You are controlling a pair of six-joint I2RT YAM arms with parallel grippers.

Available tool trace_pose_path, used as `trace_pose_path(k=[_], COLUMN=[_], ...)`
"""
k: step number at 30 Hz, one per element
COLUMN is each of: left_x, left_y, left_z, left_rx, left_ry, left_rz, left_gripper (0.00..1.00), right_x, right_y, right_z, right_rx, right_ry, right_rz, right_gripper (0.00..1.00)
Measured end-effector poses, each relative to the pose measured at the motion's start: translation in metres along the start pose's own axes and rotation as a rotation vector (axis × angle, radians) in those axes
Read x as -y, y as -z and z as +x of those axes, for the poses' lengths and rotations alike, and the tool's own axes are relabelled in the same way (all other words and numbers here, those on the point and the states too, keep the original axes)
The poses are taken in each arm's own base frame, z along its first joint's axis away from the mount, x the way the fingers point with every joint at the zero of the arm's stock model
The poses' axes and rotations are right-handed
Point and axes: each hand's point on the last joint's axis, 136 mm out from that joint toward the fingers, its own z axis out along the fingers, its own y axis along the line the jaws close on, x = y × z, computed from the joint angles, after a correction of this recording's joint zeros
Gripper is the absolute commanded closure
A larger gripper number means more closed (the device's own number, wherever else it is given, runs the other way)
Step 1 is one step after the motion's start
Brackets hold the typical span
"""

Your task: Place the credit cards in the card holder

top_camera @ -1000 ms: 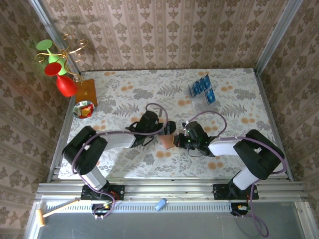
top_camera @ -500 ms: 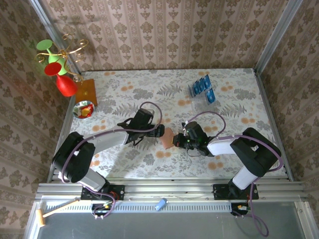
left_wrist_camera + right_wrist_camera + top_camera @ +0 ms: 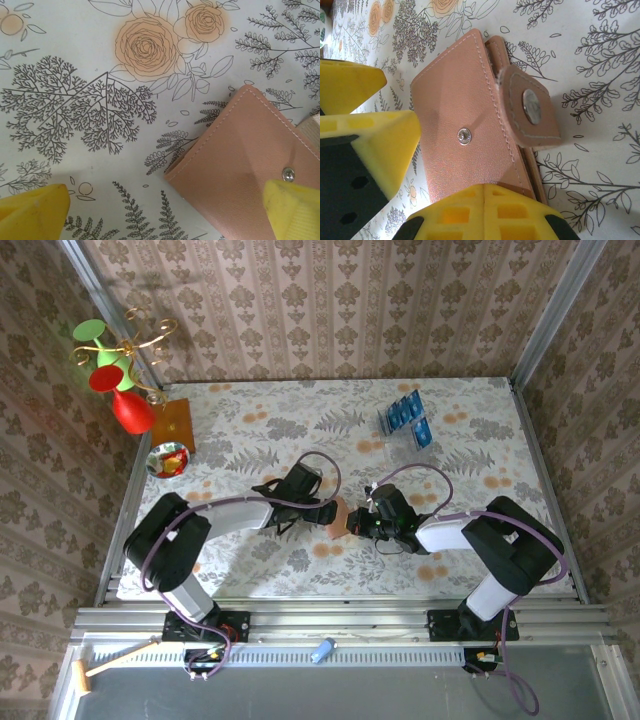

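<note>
Card holder: small salmon-brown leather-like bifold wallet (image 3: 465, 115), mid-table between the two grippers, its snap flap (image 3: 530, 107) undone.
Credit cards: thin bright-blue plastic cards (image 3: 405, 415), clustered toward the far right of the table, well apart from the wallet.
Surface: pale tablecloth (image 3: 260, 430) printed with orange roses and dark ferns.
Room: brown damask-papered walls (image 3: 330, 310) on three sides. A red vase (image 3: 130, 412), an orange-brown wooden board (image 3: 172, 423) and a small bowl (image 3: 167, 460) stand at the far left.
Left arm: stretched low toward the right. The left gripper (image 3: 165, 200) has its jaws spread wide, one yellow finger (image 3: 292, 207) over the wallet beside its metal stud (image 3: 288, 174), the other over cloth.
Right arm: elbow bent, forearm pointing left. The right gripper (image 3: 485, 205) has its jaws closed together on the wallet's near edge.
</note>
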Motion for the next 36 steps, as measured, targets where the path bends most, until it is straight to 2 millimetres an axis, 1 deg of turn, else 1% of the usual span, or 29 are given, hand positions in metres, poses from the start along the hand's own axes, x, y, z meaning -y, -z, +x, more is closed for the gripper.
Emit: trace_pose_path(k=[9,13,17,19,22,26,28,30,32,34,36], left_x=[-0.009,-0.011,-0.011,-0.012,-0.012,-0.012,-0.012,-0.012,-0.012,-0.012,-0.012], left_y=[0.000,-0.004,-0.008,-0.009,-0.009,-0.010,-0.011,-0.011,-0.011,-0.011,-0.011], left_z=[0.002,0.006,0.009,0.009,0.009,0.009,0.009,0.009,0.009,0.009,0.009], left_rx=[-0.003,-0.018,-0.024,-0.020,-0.014,-0.004,-0.001,0.003,0.005,0.006,0.006], left_ry=[-0.010,-0.017,-0.018,-0.017,-0.017,-0.016,-0.016,-0.016,-0.015,-0.015,-0.015], left_rz=[-0.050,-0.056,-0.058,-0.058,-0.059,-0.055,-0.053,-0.051,-0.051,-0.050,-0.050], left_gripper=[0.00,0.00,0.00,0.00,0.00,0.00,0.00,0.00,0.00,0.00,0.00], right_x=[-0.001,-0.001,-0.004,-0.007,-0.017,-0.039,-0.046,-0.046,-0.041,-0.032,-0.022], right_y=[0.000,0.000,-0.001,0.000,0.008,0.032,0.044,0.054,0.059,0.063,0.060], right_z=[0.000,0.000,0.000,-0.002,-0.015,-0.053,-0.069,-0.082,-0.088,-0.089,-0.087], right_rx=[-0.003,-0.012,-0.037,-0.049,-0.047,0.013,0.037,0.048,0.043,0.018,-0.016], right_ry=[-0.001,-0.003,-0.005,0.000,0.009,0.033,0.043,0.054,0.058,0.069,0.081], right_rz=[-0.001,0.003,0.015,0.022,0.023,0.005,0.011,0.041,0.081,0.127,0.173], right_gripper=[1.00,1.00,0.94,0.92,0.89,0.85,0.80,0.74,0.71,0.71,0.70])
